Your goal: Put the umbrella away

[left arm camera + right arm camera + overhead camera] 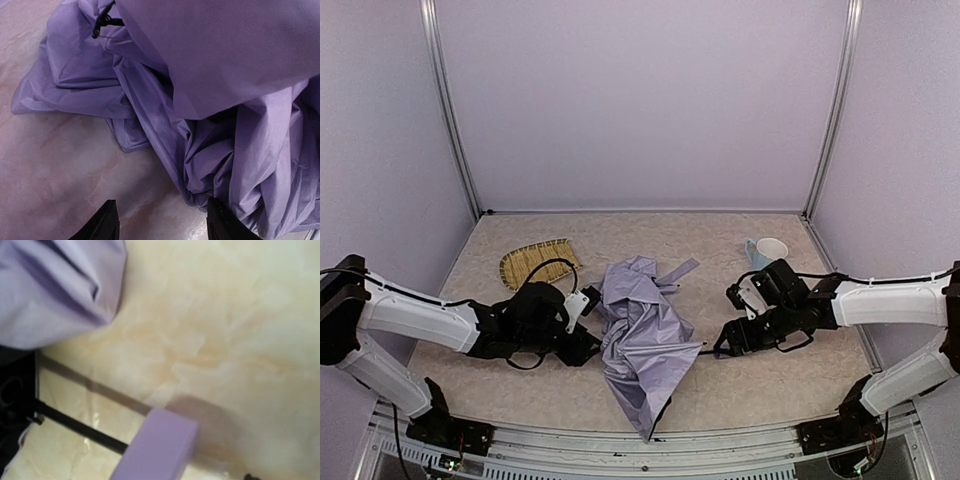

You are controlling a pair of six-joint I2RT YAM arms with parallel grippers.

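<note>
A compact umbrella point(642, 340) lies collapsed at the center of the marbled beige table point(770, 390), seen from the overhead camera, its pale lavender canopy point(630, 300) crumpled in loose folds rather than rolled tight. The fabric spreads widest at mid-frame and narrows to a point toward the lower edge, where a sliver of black underside shows. A fabric strap point(678, 270) trails off toward the upper right of the heap. The left gripper point(585, 345) sits against the canopy's left edge; in its wrist view the two black fingertips point(102, 225) stand apart at the bottom of the frame with bare tabletop between them and nothing held, the right-hand one just beside the cloth, which fills the upper and right part of that picture in deep creases, and a small black rib tip point(102, 22) pokes out at the top left. The right gripper point(725, 340) is low at the right side of the umbrella. Its wrist camera shows the thin black shaft point(75, 424) running from the left edge to the blocky lavender handle point(157, 447) at bottom center, with canopy cloth in the upper left; those jaws are open and do not grip the handle. A woven straw tray point(535, 262) rests at upper left of the table, and a pale cup point(767, 250) at upper right, both well apart from the umbrella.
</note>
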